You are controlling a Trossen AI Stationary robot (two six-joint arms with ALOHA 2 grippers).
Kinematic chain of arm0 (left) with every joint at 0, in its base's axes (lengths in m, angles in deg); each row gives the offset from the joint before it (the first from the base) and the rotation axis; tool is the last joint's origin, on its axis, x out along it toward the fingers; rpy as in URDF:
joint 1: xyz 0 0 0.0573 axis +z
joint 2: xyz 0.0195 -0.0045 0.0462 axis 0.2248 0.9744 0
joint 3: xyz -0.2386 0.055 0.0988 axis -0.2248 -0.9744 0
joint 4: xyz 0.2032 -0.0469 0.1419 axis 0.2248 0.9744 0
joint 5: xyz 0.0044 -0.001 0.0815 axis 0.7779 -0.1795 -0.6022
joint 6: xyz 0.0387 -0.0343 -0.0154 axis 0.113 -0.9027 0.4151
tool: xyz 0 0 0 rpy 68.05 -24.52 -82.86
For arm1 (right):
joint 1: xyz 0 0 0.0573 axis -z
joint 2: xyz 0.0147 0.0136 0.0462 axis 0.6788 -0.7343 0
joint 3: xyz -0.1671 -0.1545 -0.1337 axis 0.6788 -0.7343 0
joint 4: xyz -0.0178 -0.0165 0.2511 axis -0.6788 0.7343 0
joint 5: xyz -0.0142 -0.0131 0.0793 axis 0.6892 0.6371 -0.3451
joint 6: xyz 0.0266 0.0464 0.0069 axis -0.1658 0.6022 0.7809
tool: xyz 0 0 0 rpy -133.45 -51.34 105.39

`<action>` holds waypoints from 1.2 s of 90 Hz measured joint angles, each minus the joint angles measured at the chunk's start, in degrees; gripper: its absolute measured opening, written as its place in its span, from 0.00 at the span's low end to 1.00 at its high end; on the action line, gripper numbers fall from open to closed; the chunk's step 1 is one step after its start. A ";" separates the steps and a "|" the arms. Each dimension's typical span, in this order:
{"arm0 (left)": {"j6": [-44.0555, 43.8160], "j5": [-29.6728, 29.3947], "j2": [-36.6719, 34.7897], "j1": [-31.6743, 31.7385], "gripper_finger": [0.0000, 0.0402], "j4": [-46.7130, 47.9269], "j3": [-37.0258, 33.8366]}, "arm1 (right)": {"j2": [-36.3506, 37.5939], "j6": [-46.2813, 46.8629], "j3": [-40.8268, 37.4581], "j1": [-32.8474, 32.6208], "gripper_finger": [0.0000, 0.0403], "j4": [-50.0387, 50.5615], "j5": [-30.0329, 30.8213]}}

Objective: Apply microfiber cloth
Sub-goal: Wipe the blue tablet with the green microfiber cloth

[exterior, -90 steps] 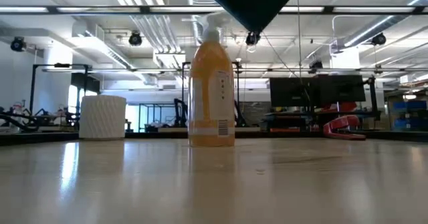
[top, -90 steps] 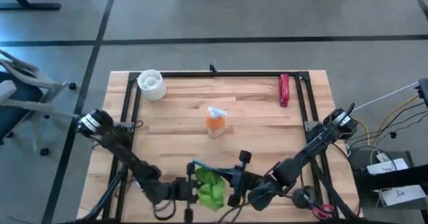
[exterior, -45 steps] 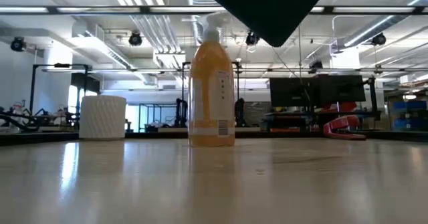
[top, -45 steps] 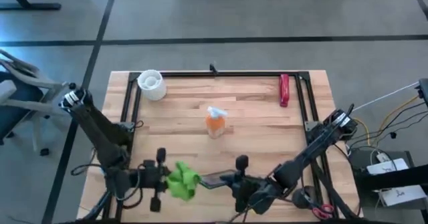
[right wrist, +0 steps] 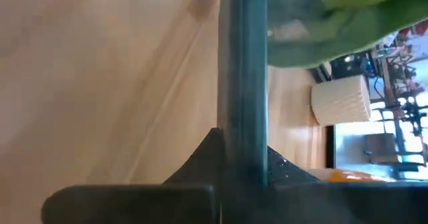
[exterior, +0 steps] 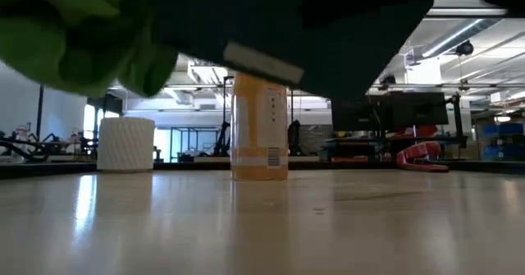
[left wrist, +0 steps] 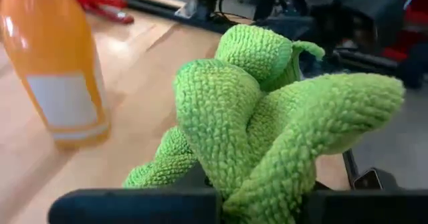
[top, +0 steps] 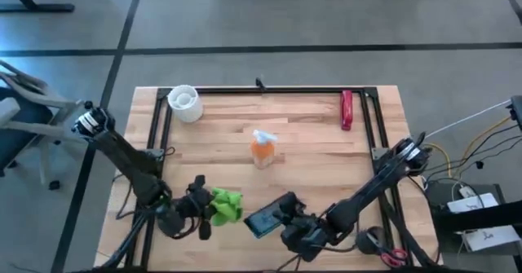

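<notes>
- Wooden table (top: 310, 151): we note it carries an orange bottle (top: 262, 149) at mid-table, a white ribbed cup (top: 184, 103) at the far left corner, and a red object (top: 347, 109) at the far right.
- Black slab (top: 265, 221): we see the right tool (top: 285, 216) closed on it edge-on, holding it tilted above the near edge of the table, just beside the cloth.
- Microfiber cloth (left wrist: 267, 110): we find it bunched in the left tool (top: 204, 210), whose fingers are closed on the wad, raised off the table near its front edge, left of the slab.
- Handling: we judge the cloth light, soft and limp; it will drape and fold, not hold a shape. Its looped knit should grip well, not slip.
- Hold point: we advise keeping the pinch at the gathered middle, leaving a lobe free to meet the slab face.
- Appearance: bright lime green, coarse nubby weave, rolled into thick wrinkled lobes.
</notes>
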 joint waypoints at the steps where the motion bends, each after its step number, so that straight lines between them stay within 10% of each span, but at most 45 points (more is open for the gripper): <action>1: -0.12 0.38 0.10 0.02 0.02 -0.81 -0.48 | -0.24 0.06 0.00 0.10 0.02 -0.10 -0.01; 108: -2.72 6.95 0.64 0.29 0.02 -8.83 -7.97 | -11.79 11.82 0.17 4.06 0.03 -1.10 0.35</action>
